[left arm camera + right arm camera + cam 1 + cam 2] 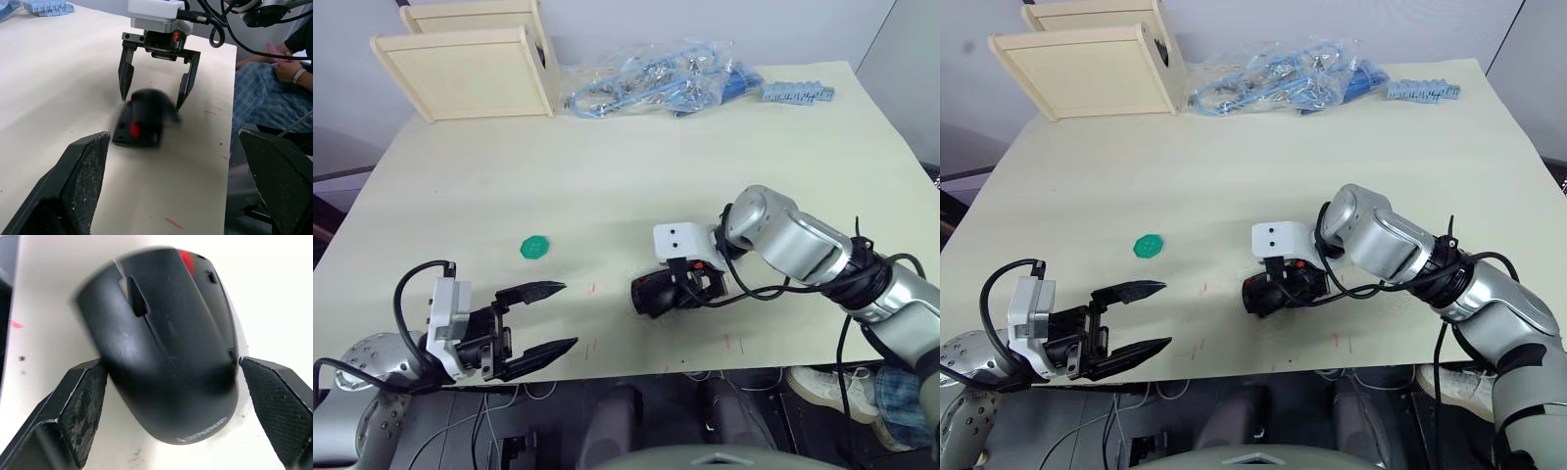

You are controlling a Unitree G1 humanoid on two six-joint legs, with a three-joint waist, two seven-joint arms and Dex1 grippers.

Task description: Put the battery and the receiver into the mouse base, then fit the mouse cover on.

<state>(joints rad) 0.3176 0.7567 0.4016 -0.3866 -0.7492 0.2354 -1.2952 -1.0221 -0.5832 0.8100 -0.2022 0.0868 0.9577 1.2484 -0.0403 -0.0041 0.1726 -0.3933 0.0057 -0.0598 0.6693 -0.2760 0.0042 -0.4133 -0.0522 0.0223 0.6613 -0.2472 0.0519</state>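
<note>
We see the mouse cover (166, 342) lying on the mouse base (128, 134), a sliver of red showing at one edge, near the front edge of the table (607, 176). Our right gripper (683, 286) straddles the mouse with its fingers spread on either side; one pad (80, 406) seems to touch the cover, the other stands apart. Our left gripper (540, 318) hangs open at the table's front-left edge. A green disc (535, 247) lies beyond it. At the far edge sit wooden boxes (470, 69) and bagged blue parts (656, 83).
</note>
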